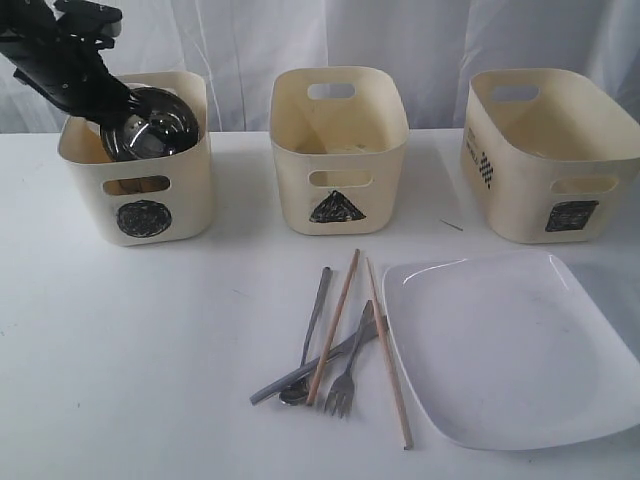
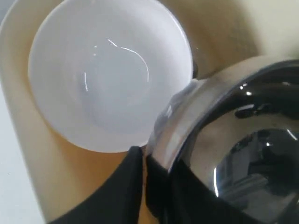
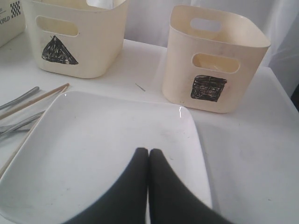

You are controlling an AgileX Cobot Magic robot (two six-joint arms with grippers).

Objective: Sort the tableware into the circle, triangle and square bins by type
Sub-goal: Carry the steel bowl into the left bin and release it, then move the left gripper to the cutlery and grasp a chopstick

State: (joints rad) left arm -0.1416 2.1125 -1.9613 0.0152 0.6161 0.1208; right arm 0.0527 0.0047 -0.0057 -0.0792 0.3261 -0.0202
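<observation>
A shiny steel bowl [image 1: 150, 125] [image 2: 243, 140] leans tilted in the circle bin [image 1: 140, 190], beside a small white bowl [image 2: 107, 70] on the bin's floor. My left gripper [image 1: 105, 98] [image 2: 144, 156] straddles the steel bowl's rim, jaws slightly parted with a sliver of gap showing. My right gripper [image 3: 148, 151] is shut and empty, hovering over the large square white plate [image 1: 510, 350] [image 3: 103, 140]. On the table left of the plate lie two chopsticks [image 1: 335, 325], a spoon [image 1: 308, 340], a fork [image 1: 350, 375] and a knife [image 1: 300, 372].
The triangle bin [image 1: 338, 150] [image 3: 74, 37] stands at the back middle and the square bin [image 1: 550, 160] [image 3: 215, 60] at the back right. A white curtain hangs behind the bins. The right arm does not show in the exterior view.
</observation>
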